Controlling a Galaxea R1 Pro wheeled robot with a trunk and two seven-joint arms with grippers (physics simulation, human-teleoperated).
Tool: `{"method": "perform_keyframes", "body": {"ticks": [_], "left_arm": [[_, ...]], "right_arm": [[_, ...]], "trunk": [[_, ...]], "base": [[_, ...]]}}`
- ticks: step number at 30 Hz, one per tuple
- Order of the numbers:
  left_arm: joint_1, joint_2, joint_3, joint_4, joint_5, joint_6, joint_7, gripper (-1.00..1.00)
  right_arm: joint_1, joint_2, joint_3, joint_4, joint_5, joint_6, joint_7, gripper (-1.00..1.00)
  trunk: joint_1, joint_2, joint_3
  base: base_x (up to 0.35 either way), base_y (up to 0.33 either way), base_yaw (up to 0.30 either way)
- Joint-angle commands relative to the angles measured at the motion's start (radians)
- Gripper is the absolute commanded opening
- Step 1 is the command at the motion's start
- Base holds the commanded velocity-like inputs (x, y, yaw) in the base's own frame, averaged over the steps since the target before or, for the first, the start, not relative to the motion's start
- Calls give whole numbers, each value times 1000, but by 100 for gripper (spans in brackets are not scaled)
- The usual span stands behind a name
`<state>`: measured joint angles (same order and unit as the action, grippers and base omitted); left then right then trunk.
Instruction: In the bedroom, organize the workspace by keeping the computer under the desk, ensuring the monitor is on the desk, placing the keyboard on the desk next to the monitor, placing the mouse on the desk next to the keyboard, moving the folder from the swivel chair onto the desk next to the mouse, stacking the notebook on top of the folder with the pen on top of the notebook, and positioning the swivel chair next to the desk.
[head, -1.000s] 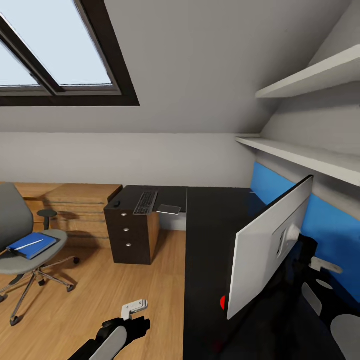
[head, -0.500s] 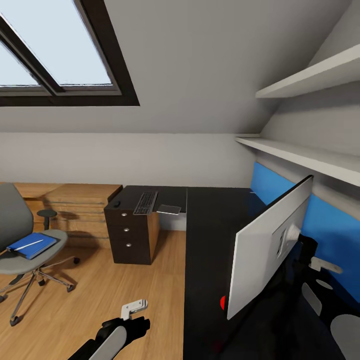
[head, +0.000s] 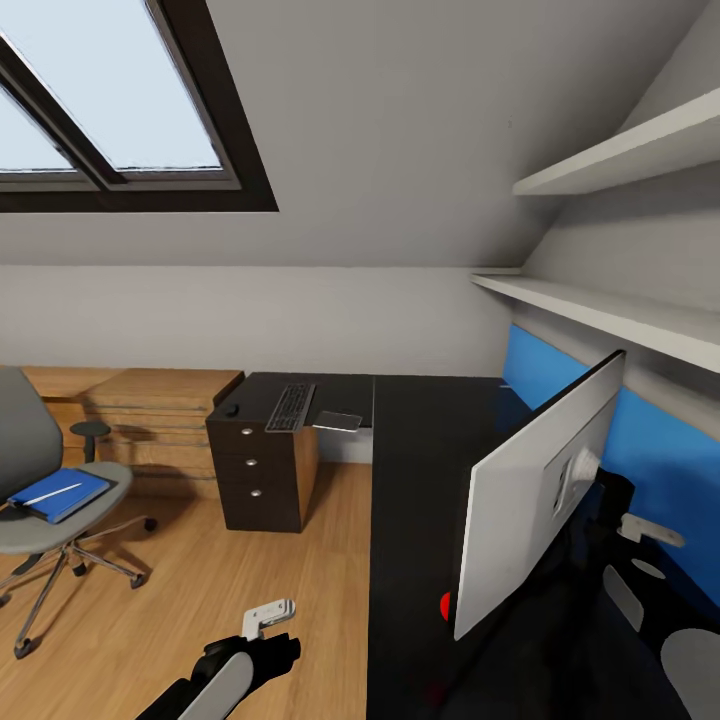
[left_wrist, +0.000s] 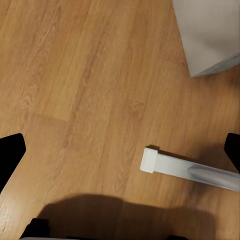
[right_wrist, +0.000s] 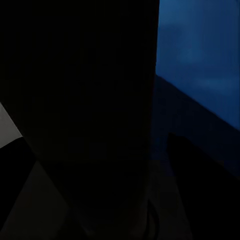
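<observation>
1. The large L-shaped black-topped desk (head: 420, 450) runs along the blue wall panel (head: 650, 450) and turns toward a black three-drawer unit with round silver knobs (head: 255, 480).
2. The wide flat monitor (head: 535, 500) stands on the desk's near stretch, its pale grey back facing the head camera, tilted, close to the blue panel.
3. The long slim dark-grey keyboard (head: 290, 407) lies on the desk's far wing, above the drawer unit.
4. The small black oval mouse (head: 232, 409) sits near that wing's left edge, just beside the keyboard.
5. A flat grey pad (head: 338, 419) rests on the keyboard's other side.
6. The grey upholstered swivel chair (head: 45, 500) stands on the wood floor (head: 250, 560), well apart from the desk.
7. On its seat lies a flat blue item (head: 58, 494) with the thin white-silver pen (head: 52, 491) on top.
8. The left gripper (head: 268, 613) hangs above the floor, fingers spread wide in the left wrist view.
9. The right gripper (head: 650, 530) sits behind the monitor; I cannot tell its finger state.
</observation>
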<state>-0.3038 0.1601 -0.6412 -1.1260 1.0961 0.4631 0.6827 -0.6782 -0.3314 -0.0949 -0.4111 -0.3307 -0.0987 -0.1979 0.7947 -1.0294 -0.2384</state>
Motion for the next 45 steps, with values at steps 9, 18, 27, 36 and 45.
{"method": "perform_keyframes", "body": {"ticks": [9, 18, 27, 36, 45], "left_arm": [[-1, 1, -3, -1, 7, 1, 8, 100], [-1, 1, -2, -1, 7, 1, 8, 100], [-1, 1, 0, -1, 8, 2, 6, 100], [2, -10, 6, -13, -4, -10, 12, 100], [1, -21, 9, -57, -28, -14, 12, 100]], "right_arm": [[0, 0, 9, 46, -16, -7, -1, -100], [0, 1, 9, 49, -16, -6, 6, -100], [0, -1, 28, 49, -13, -6, 111, -100], [-3, 9, 14, 34, 8, -25, 105, -100], [-3, 29, -27, 34, 28, -30, 104, -100]], "trunk": [[0, -1, -2], [0, -1, -2], [0, -1, -2], [0, -1, -1], [0, -1, -1]], "base": [[3, 0, 0], [0, 0, 0], [0, 0, 0], [0, 0, 0], [0, 0, 0]]}}
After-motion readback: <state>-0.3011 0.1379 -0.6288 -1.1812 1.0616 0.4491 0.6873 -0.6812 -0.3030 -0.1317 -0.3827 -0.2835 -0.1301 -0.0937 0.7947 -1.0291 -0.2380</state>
